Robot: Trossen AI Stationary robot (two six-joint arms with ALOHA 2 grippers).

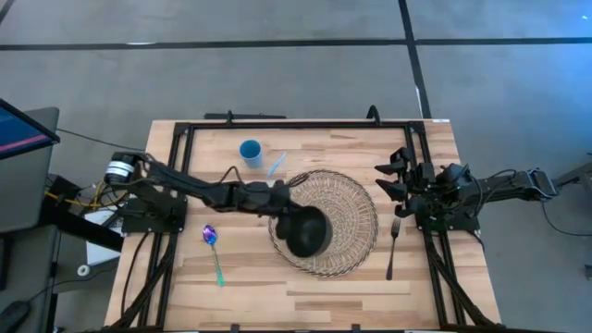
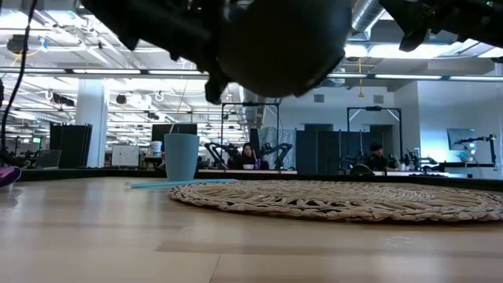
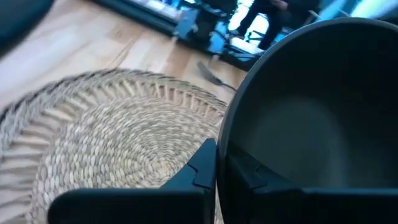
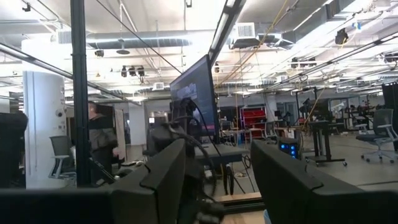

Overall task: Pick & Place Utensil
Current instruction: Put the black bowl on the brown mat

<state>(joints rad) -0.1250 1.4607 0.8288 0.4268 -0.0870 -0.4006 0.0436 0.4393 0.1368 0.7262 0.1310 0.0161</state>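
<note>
A dark round bowl [image 1: 310,232] hangs over the near-left part of a woven round placemat [image 1: 350,199]; the low view shows the bowl [image 2: 275,39] lifted clear of the mat [image 2: 346,200]. My left gripper [image 1: 281,213] is shut on its rim. A dark fork [image 1: 392,246] lies flat on the table, just right of the mat. A spoon with a purple bowl and green handle [image 1: 214,252] lies left of the mat. My right gripper [image 1: 392,177] waits open at the table's right edge, touching nothing. My left gripper [image 3: 219,165] holds the bowl by its rim [image 3: 222,134] on the bowl's left side. One finger [image 3: 202,168] is outside the wall and one [image 3: 252,177] is inside. The bowl is lifted clear above the placemat, held tilted.
A blue cup [image 1: 250,151] stands at the far left of the table, seen in the low view as the cup [image 2: 181,156], with a light blue stick [image 1: 276,165] lying beside it. A black frame [image 1: 277,123] runs along the far and side edges.
</note>
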